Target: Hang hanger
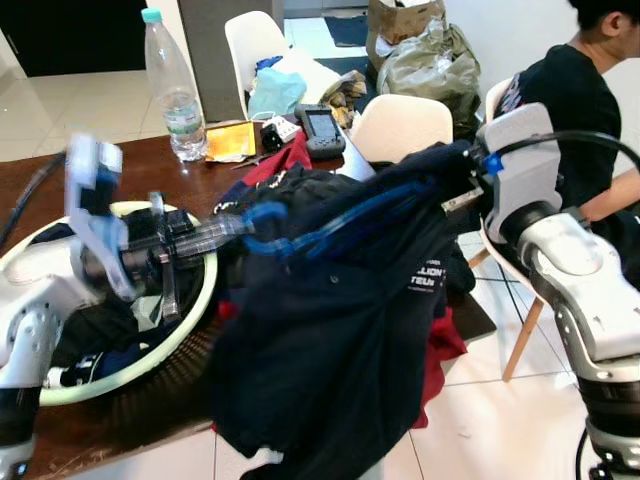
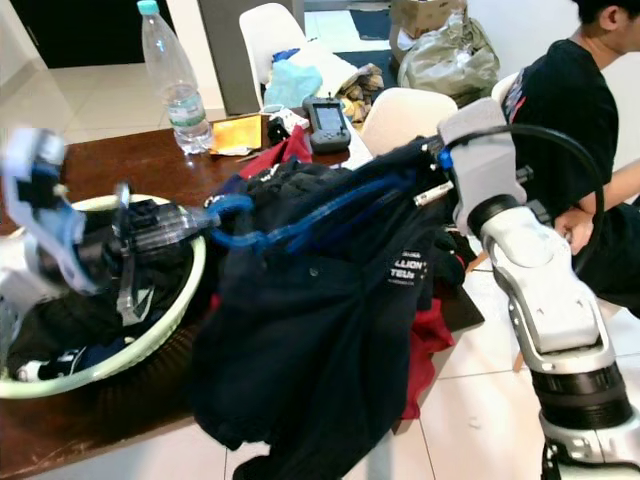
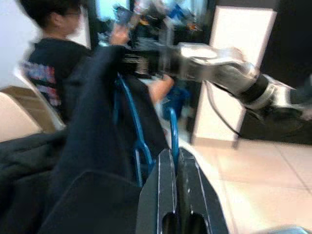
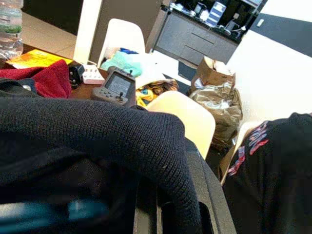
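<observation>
Blue plastic hanger (image 1: pixel 300 232) sits inside a dark jacket (image 1: pixel 350 330) held above the table (image 1: pixel 150 165) edge. The left gripper (image 3: pixel 175 168) pinches the hanger's hook; the right gripper (image 4: pixel 170 204) is buried under the jacket's knit, fingers' state unclear.

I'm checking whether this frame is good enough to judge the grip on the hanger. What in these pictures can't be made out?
- Right gripper: in the right wrist view the dark garment drapes over its fingers, hiding whether they are open.
- Blue hanger: its far end is buried in the garment in both eye views.
- Left gripper: blurred in the eye views.
- Garment print: too small to read.
- Green basin: contents partly covered by the left arm.
</observation>
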Tool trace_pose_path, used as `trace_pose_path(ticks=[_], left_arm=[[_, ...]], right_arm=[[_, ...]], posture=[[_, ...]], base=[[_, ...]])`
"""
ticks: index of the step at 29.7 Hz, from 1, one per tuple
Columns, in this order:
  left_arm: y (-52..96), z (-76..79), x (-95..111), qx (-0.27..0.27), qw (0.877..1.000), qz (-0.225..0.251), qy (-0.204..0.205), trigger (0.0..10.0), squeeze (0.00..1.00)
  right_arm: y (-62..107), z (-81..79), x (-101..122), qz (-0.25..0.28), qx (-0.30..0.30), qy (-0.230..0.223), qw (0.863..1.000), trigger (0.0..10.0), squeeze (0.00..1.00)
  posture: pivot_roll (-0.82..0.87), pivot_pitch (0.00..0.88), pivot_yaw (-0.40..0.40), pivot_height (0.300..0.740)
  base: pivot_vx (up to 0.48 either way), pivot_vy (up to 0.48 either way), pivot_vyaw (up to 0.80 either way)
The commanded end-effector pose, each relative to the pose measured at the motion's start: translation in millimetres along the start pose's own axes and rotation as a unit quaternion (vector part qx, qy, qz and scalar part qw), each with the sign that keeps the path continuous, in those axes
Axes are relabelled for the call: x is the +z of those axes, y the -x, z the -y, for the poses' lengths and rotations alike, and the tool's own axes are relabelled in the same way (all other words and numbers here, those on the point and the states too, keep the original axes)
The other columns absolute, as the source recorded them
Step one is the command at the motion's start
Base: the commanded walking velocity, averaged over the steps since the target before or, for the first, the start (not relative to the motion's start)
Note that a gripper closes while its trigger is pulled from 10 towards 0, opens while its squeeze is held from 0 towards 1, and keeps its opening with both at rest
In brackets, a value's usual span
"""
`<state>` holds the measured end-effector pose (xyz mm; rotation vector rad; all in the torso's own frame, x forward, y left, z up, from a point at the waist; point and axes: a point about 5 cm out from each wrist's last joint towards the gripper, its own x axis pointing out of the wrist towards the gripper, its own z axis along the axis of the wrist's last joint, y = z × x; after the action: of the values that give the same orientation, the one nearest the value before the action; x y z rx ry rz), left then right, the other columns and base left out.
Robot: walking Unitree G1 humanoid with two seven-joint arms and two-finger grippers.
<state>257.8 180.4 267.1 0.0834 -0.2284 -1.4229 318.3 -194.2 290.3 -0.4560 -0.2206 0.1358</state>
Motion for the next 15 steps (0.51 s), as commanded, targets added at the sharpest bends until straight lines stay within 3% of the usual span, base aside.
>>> trace_pose_path(ticks=[1,5,8,10,11,13,14,15], left_arm=[[-8.8,13.8,3.4,-0.070,0.997,-0.010,0.009,4.4,0.00],[-9.1,5.6,17.0,-0.052,0.998,0.020,-0.017,4.6,0.00],[-0.6,-5.8,31.2,-0.014,0.998,0.058,-0.035,4.4,0.00],[-0.6,-5.8,31.2,-0.014,0.998,0.058,-0.035,4.4,0.00],[8.6,-11.2,38.9,0.010,0.996,0.075,-0.044,4.4,0.00],[8.6,-11.2,38.9,0.010,0.996,0.075,-0.044,4.4,0.00],[25.7,-16.2,49.9,0.042,0.993,0.092,-0.059,4.5,0.00],[25.7,-16.2,49.9,0.042,0.993,0.092,-0.059,4.5,0.00]], right_arm=[[-2.0,0.5,4.0,0.012,-0.003,0.003,1.000,0.0,0.00],[-1.9,-7.3,0.6,0.005,0.018,0.002,1.000,0.0,0.00],[-0.3,-12.1,-4.7,-0.007,0.034,0.003,0.999,0.0,0.00],[-0.3,-12.1,-4.7,-0.007,0.034,0.003,0.999,0.0,0.00],[0.6,-13.0,-8.1,-0.014,0.038,0.002,0.999,0.0,0.00],[0.6,-13.0,-8.1,-0.014,0.038,0.002,0.999,0.0,0.00],[1.8,-10.6,-13.3,-0.024,0.036,-0.001,0.999,0.0,0.00],[1.8,-10.6,-13.3,-0.024,0.036,-0.001,0.999,0.0,0.00]], posture=[[0.07,0.123,0.031,0.740],[0.07,0.121,0.033,0.740],[0.06,0.118,0.035,0.740],[0.06,0.118,0.035,0.740],[0.06,0.117,0.036,0.740],[0.06,0.117,0.036,0.740],[0.06,0.117,0.036,0.740],[0.06,0.117,0.036,0.740]], base=[[0.000,0.000,0.00],[0.000,0.000,0.00],[0.000,0.000,0.00],[0.000,0.000,0.00],[0.000,0.000,0.00],[0.000,0.000,0.00],[0.000,0.000,0.00],[0.000,0.000,0.00]])
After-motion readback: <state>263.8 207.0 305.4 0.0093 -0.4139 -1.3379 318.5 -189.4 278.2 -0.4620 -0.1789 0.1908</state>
